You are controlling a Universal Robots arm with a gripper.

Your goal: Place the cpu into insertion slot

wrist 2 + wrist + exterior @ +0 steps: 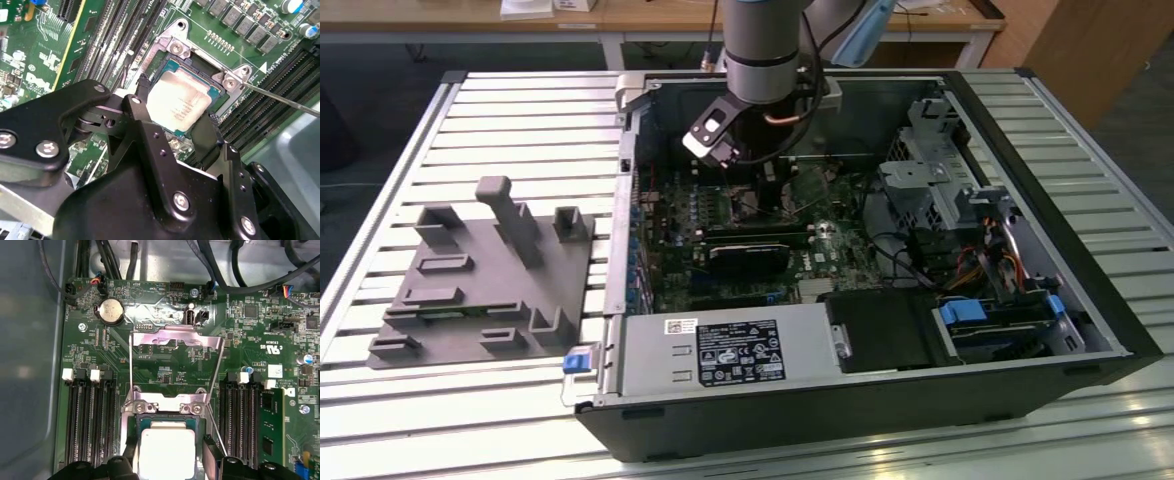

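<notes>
**benchwatcher:** Standing next to the rig. The arm is reaching down into the computer case point(787, 425), over the far part of the board. The cpu point(182, 97) is lying inside the insertion slot point(167, 407), silver top up, with socket edge showing all round it. It looks seated to me, though I can't swear it's flat.

**solderjoe:** And the claw?

**benchwatcher:** The gripper point(177, 107) straddles the chip, with its fingers point(212, 457) spread to either side. In the first wrist view a sliver of socket shows between each one and the chip, so I'd call it let go, not pinching. The hinged plate point(175, 335) is flipped up and the wire lever point(280, 97) is swung out, so nothing's clamped.

**solderjoe:** So what's the worry?

**benchwatcher:** The chip's loose (only its own weight keeps it there). If a finger catches an edge on the way up, it could tilt or drag the chip across the contacts and bend them. A slightly off-square seat would do the same. There are also memory slots point(92, 425) close on both sides, so there's little room to wander.
</notes>
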